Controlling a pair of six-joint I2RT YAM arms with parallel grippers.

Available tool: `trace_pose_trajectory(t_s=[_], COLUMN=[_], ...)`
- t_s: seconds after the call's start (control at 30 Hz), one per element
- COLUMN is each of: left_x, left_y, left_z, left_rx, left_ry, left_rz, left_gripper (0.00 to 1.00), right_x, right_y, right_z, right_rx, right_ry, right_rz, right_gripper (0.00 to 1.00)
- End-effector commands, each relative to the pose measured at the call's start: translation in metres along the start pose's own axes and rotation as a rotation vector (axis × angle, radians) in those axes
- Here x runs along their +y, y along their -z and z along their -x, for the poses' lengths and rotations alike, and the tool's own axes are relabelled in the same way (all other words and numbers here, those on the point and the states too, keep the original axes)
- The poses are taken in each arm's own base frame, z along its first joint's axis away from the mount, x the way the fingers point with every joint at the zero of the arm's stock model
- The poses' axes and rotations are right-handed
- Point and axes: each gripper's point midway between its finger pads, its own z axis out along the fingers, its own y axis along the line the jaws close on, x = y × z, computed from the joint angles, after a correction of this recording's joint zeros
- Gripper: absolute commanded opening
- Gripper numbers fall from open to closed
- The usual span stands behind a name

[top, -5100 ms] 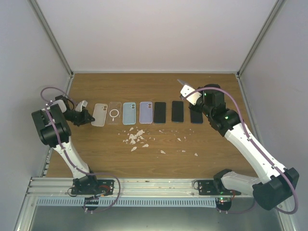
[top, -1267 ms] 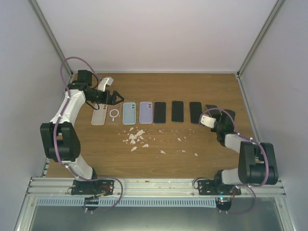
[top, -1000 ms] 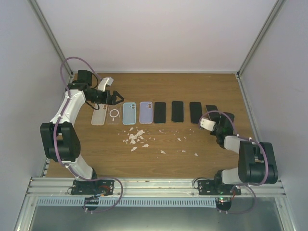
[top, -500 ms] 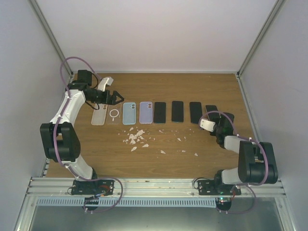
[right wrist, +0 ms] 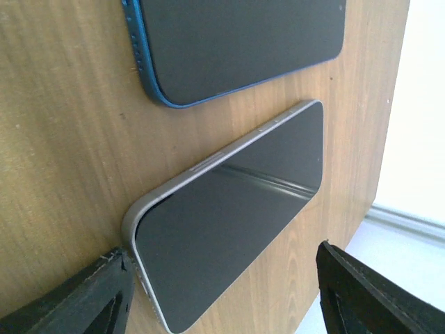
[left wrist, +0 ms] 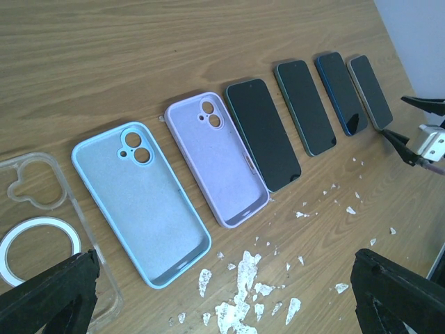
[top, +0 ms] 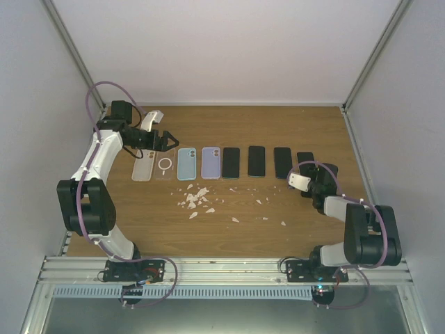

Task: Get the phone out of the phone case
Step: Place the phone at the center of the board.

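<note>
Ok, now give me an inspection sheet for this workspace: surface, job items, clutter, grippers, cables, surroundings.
Surface: wooden table, items laid in one row.
Job's things: white case, clear case, blue case, lilac case; four bare phones to their right, silver phone last.
Clutter: white scraps in front of the row.
Grippers: left gripper open, raised near the clear case; right gripper open, at the silver phone, which lies flat.
Cables: purple cable looped along each arm.
Surroundings: white walls, metal rail at the near edge.
</note>
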Motion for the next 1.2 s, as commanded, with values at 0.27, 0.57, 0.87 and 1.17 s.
trace_pose_trajectory(t_s=[0.27,0.57,0.87,1.17], left_x=[-0.007,-0.006,-0.005,-0.004], left_y=[0.011,0.011,0.010,0.009], left_z=[0.011,0.011,0.011,0.012], left_rx=[-0.046,-0.046,-0.043,-0.042], left_ry=[-0.033,-0.032,-0.030,-0.030], left_rz=[0.004,0.004,0.004,0.006], left_gripper=[0.99,0.99,0.99,0.99], right_x=[-0.014,-0.028,-0.033,-0.037], right_y=[-0.003,-0.010,-0.017,-0.006], right_z=[-0.002,-0.004,-0.005,-0.003], right_rx=[-0.003,-0.002,0.004,-0.009], right_ry=[-0.053,-0.080,-0.092,-0.082], right_rz=[-0.018,-0.038,-0.034,-0.029], right_gripper=[0.79,0.81,0.81,0.83])
